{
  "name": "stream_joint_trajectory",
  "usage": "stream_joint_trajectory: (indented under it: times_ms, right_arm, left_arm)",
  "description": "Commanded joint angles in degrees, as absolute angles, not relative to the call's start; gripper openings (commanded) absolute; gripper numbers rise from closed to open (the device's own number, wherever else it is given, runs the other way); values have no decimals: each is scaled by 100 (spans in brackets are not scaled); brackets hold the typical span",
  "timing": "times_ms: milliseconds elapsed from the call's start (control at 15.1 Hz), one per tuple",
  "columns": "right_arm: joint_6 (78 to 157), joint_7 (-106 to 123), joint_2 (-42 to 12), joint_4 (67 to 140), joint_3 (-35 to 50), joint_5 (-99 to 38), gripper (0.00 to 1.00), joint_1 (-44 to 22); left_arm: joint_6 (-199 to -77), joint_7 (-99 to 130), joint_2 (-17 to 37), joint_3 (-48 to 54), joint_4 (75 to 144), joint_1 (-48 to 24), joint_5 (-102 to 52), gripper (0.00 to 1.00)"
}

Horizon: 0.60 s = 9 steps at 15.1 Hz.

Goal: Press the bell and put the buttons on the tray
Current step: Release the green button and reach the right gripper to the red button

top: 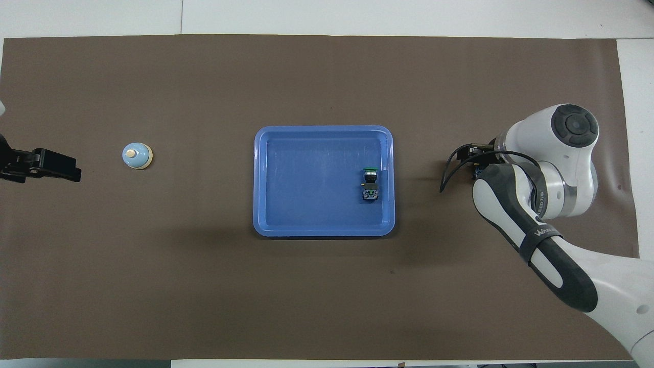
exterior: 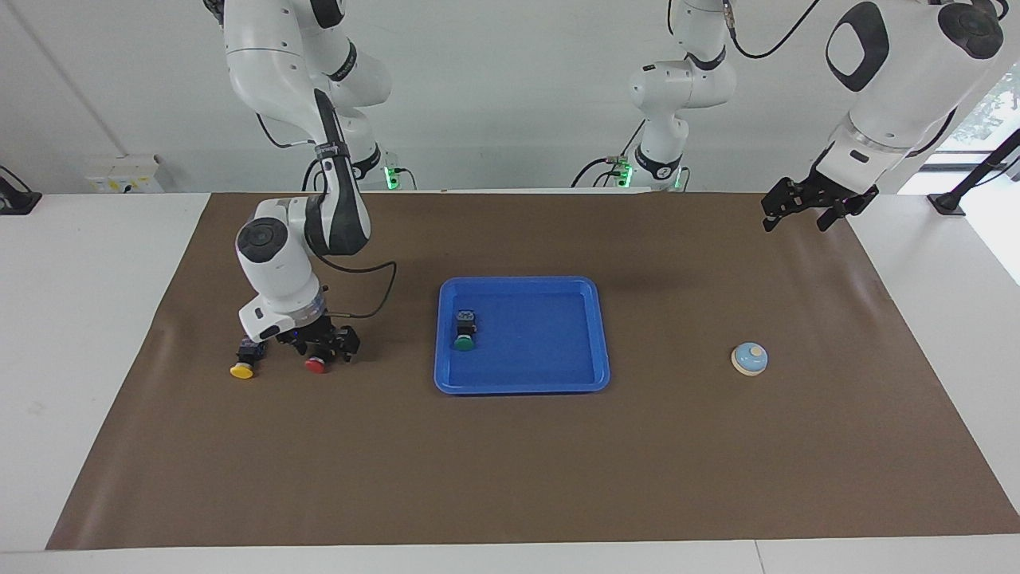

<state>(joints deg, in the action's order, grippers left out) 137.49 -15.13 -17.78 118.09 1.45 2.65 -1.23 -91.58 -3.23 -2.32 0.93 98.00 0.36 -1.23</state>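
The red button lies on the mat toward the right arm's end, and my right gripper is lowered onto its black body. Beside it, closer to the mat's edge, lies the yellow button. In the overhead view the right arm hides both of them. A green button lies inside the blue tray. The light-blue bell stands alone toward the left arm's end. My left gripper waits open in the air over the middle of the mat's end near the bell.
A brown mat covers the table, with white tabletop around it. A black cable loops from the right wrist over the mat between the red button and the tray. A third arm's base stands at the robots' edge.
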Motion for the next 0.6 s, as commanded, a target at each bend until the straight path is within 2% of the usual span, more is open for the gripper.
stream_joint_trajectory:
  times_ms: [0, 66, 398, 531]
  right_arm:
    - [13878, -1442, -1705, 11936, 202, 343, 11, -44]
    - [13878, -1415, -1714, 11927, 202, 351, 0, -44]
    - [13782, -1213, -1714, 11839, 202, 369, 0, -96]
    - [13511, -1230, -1696, 11594, 202, 369, 0, -167]
  left_arm:
    - [-9193, -308, -334, 79, 9905, 44, -123, 100]
    - [-9193, -299, -334, 79, 9905, 44, -123, 100]
    - [-9193, -308, -334, 79, 9905, 44, -123, 100]
    - [-9193, -299, -334, 79, 9905, 44, -123, 100]
